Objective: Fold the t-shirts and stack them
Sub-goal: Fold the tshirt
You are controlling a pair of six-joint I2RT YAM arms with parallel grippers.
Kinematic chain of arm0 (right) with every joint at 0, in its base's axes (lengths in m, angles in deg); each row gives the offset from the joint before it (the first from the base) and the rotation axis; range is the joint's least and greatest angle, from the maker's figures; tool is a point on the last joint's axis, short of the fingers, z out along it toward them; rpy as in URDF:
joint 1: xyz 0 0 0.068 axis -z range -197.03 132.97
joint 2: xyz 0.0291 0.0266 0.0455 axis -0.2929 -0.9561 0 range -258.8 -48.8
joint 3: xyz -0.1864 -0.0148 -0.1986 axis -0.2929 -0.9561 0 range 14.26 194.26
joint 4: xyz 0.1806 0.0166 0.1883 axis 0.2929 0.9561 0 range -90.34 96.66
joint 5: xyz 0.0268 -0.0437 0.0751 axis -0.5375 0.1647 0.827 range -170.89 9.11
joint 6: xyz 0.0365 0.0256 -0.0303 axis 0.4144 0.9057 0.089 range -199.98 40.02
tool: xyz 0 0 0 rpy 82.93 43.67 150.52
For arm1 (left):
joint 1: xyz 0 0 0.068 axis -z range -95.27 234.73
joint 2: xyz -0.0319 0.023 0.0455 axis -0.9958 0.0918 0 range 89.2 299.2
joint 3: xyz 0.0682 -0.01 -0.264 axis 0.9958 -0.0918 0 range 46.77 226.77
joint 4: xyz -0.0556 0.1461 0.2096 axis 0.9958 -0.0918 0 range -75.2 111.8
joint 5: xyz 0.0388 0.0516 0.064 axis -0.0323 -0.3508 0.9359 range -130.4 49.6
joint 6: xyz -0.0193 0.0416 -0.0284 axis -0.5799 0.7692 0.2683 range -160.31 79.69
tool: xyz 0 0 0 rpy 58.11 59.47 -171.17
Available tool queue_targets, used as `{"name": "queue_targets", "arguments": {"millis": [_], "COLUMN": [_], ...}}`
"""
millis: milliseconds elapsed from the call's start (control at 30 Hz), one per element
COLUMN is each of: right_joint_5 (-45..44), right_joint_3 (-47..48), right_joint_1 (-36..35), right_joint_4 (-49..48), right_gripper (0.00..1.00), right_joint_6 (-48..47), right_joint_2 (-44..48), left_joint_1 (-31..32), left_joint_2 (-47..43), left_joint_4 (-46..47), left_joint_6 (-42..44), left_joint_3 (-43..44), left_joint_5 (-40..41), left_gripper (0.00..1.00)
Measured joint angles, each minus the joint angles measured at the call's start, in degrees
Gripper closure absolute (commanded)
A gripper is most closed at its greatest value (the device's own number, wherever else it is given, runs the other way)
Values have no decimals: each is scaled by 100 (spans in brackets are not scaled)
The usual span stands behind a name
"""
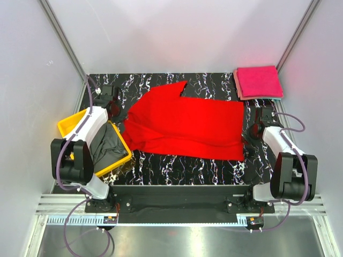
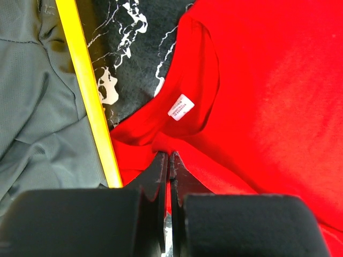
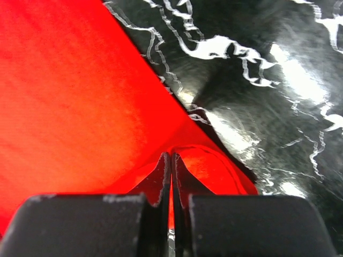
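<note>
Black marbled table point(image 1: 177, 168): carries everything, white veins across it.
Red t-shirt point(image 1: 187, 126): spread flat across the middle of the table, collar end toward the left arm, hem toward the right arm.
Yellow tray point(image 1: 67, 124): at the table's left edge, just beside the collar.
Dark grey t-shirt point(image 1: 107, 144): crumpled inside the tray.
Magenta-pink t-shirts point(image 1: 259, 82): folded, stacked at the far right corner.
Left gripper point(image 2: 169, 160): pinched tight on red cloth just below the collar.
Right gripper point(image 3: 171, 159): pinched tight on a hem corner.
Neck label point(image 2: 181, 107): white, inside the collar.
</note>
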Motion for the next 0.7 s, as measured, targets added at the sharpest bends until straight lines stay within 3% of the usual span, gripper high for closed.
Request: {"name": "queue_targets", "arguments": {"millis": [700], "right_joint_5": [-212], "right_joint_3": [323], "right_joint_1": [0], "right_joint_4": [-79], "right_gripper": [100], "right_joint_6": [-173], "right_joint_2": [-638], "left_joint_1": [4], "left_joint_2": [1207], "left_joint_4": [-81], "left_joint_6": [44], "left_joint_3": [999], "left_joint_5": [323], "left_gripper": [100]}}
